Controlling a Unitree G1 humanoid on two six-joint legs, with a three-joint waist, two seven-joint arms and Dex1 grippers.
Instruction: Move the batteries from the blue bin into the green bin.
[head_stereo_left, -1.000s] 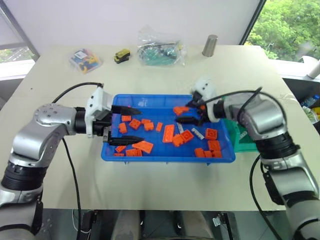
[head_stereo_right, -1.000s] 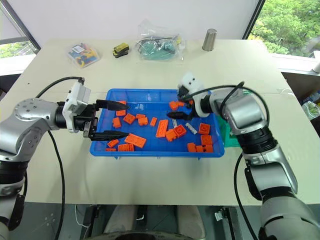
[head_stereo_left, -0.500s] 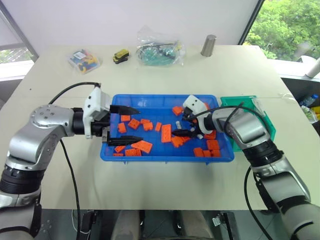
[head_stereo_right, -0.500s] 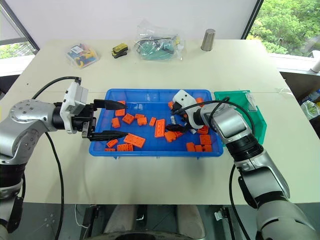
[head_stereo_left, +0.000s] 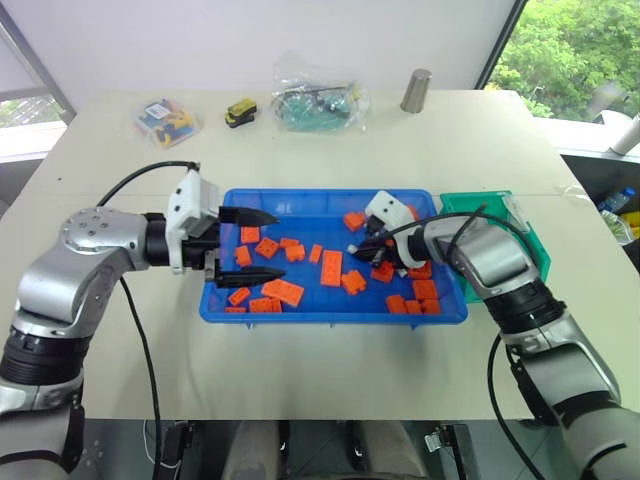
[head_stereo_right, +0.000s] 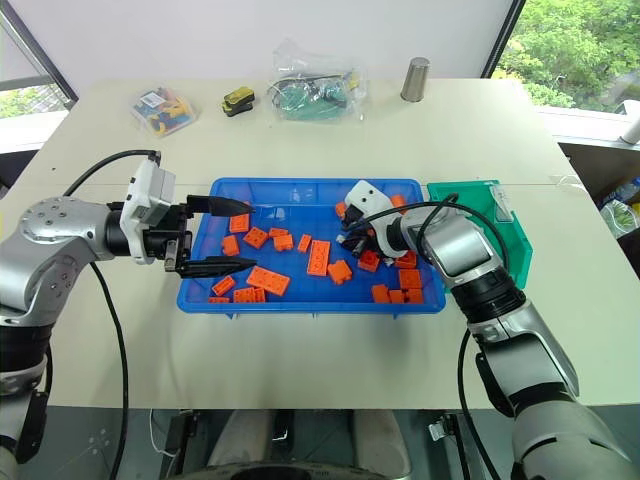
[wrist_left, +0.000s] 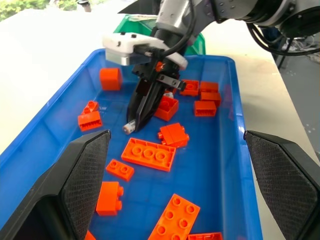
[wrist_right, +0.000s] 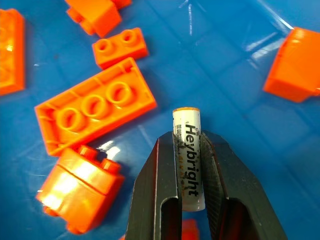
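Note:
The blue bin (head_stereo_left: 330, 317) lies in the middle of the table, strewn with orange bricks (head_stereo_left: 332, 267). My right gripper (head_stereo_left: 356, 250) reaches down into its right half and is shut on a battery (wrist_right: 187, 150), a small white cylinder with black lettering clamped lengthwise between the two black fingers (wrist_right: 162, 170). The battery's tip (wrist_left: 129, 127) hangs just above the bin floor. My left gripper (head_stereo_left: 280, 244) hovers open over the bin's left end, holding nothing. The green bin (head_stereo_left: 520, 235) stands against the blue bin's right side, behind my right forearm.
A metal cup (head_stereo_left: 417, 90), a clear plastic bag (head_stereo_left: 320, 103), a yellow toy (head_stereo_left: 243, 111) and a small bag of coloured pieces (head_stereo_left: 168, 120) line the far part of the table. Bare tabletop runs along the near edge.
My right gripper's fingers, open before, have closed on the battery. The left arm has kept still.

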